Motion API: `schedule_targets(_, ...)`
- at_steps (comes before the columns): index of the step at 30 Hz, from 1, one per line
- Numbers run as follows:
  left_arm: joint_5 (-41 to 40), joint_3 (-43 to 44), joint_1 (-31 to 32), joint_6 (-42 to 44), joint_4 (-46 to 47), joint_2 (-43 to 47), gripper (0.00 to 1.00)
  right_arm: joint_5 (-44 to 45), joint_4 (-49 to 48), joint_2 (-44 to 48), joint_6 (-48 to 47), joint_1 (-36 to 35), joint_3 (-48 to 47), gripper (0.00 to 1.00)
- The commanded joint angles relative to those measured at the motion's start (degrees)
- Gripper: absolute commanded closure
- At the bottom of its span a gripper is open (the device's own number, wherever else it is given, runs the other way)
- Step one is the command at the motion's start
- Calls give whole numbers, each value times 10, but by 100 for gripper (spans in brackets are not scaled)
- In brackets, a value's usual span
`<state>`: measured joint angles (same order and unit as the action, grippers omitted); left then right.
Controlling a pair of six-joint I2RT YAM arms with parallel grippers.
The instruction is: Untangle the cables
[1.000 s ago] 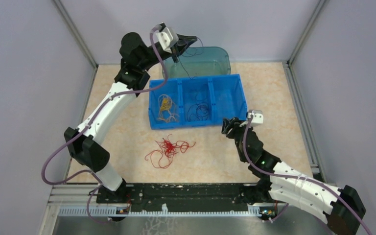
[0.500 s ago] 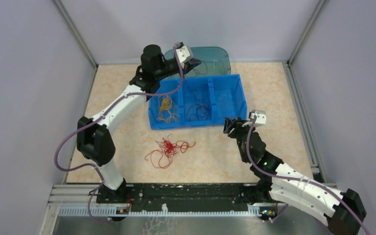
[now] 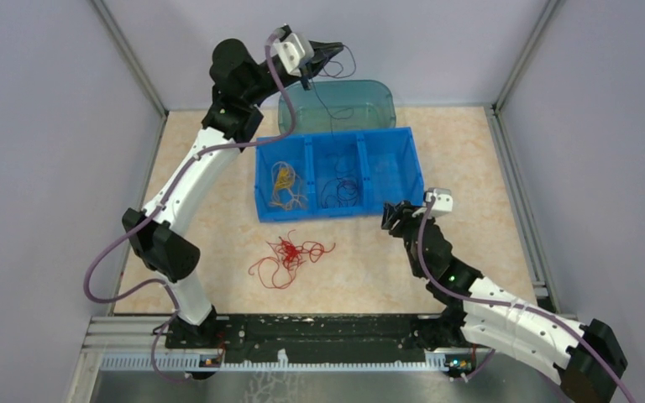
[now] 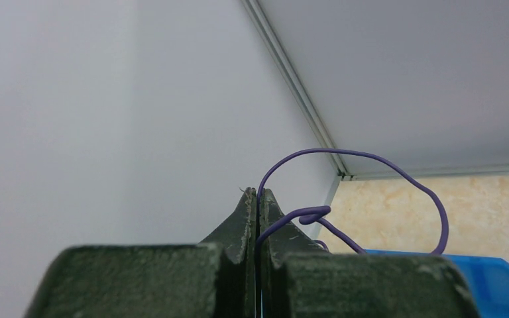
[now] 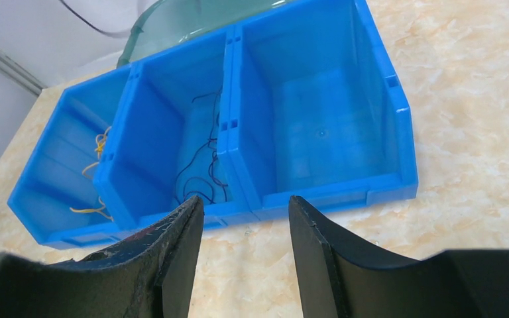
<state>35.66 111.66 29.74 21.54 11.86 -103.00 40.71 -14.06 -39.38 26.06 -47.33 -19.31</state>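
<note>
**Purple strand lifted above the bin, red clump on the tabletop**

Top external view: the left arm reaches to the upper middle of the frame, high over the teal translucent container [image 3: 361, 96]. The left jaws are pressed together on a dark purple cable [image 3: 349, 59], which loops past the tips and hangs down as a thin line toward the container. Below it, at centre, sits the blue three-compartment bin [image 3: 411, 168]. Its left compartment holds yellow cables [image 3: 284, 180] and its middle one holds dark cables [image 3: 342, 189]. A loose red cable clump [image 3: 290, 256] lies on the tabletop [image 3: 470, 168], below the bin and apart from it. The right jaws hover near the bin's lower right corner.

Left wrist view: the left jaws meet with no gap, pinching the purple cable [image 4: 397, 173], which arches up and right in one wide loop. The bin's edge [image 4: 490, 291] shows at lower right.

Right wrist view: the right jaws stand parted and hold nothing. Beyond them lies the bin [image 5: 407, 152], with dark strands [image 5: 202, 159] in its middle compartment and yellow ones [image 5: 96, 149] at far left.
</note>
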Motion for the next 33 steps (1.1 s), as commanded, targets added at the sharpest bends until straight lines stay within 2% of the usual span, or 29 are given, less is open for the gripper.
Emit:
schedule_targets(1,12,-31,2,-16,15,15,100,-12,-20,-7,10,4,-25,49)
schedule_targets(13,10,-148,3,-17,32,31,100,-6,-18,-2,10,5,-23,49)
schedule_targets(27,-10,-203,4,-6,11,-37,100,5,-13,13,7,6,-19,49)
schedule_targets(30,-48,-198,11,8,-32,-56,96,5,-15,13,5,6,-16,49)
schedule_targets(33,-74,-137,18,27,-173,-93,93,4,-19,9,1,7,-18,49)
